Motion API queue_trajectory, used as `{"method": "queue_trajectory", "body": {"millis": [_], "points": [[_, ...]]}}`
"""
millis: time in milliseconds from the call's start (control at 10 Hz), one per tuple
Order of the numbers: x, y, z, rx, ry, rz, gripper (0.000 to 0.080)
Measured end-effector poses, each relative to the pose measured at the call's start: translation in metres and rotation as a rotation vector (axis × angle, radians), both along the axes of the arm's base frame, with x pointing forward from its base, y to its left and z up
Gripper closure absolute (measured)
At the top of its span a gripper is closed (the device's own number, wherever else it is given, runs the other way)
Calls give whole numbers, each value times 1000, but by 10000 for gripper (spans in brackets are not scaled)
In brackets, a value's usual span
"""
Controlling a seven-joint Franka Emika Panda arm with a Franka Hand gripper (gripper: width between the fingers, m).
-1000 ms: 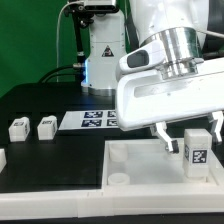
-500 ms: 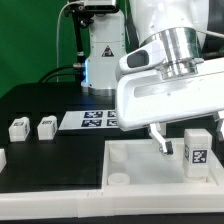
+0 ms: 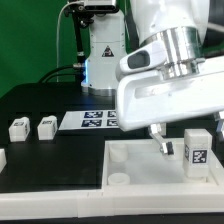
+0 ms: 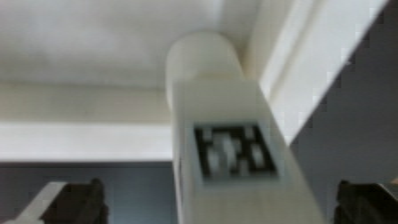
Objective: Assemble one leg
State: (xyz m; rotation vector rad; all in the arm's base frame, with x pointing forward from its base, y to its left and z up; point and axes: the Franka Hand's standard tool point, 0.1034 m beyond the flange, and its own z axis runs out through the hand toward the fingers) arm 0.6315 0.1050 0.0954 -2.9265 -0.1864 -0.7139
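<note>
Leg point(image 3: 197, 152) stands upright on the white panel point(image 3: 135, 160), on the panel's end toward the exterior view's right, its tag facing the camera. It has not shifted since a second ago. The gripper point(image 3: 190, 142) hangs open astride it. In the wrist view the dark fingertips point(image 4: 71, 200) flank it without touching, and the visible finger now sits slightly farther from the leg than before. The arm slants down over the panel. Beyond the panel, the marker board point(image 3: 88, 120) and two small white parts point(image 3: 18, 128) lie on the black worktop point(image 3: 40, 165).

Your exterior view is bright, evenly lit and fairly sharp. Your wrist view is blurred throughout, and the tag on the leg point(image 4: 217, 100) is smeared.
</note>
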Motion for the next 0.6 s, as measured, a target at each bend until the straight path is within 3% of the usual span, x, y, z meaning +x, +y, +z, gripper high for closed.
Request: {"method": "queue_trajectory", "body": {"millis": [100, 600], "points": [[-3, 1, -2, 6, 66, 4, 151], [-3, 1, -2, 6, 66, 4, 151]]}}
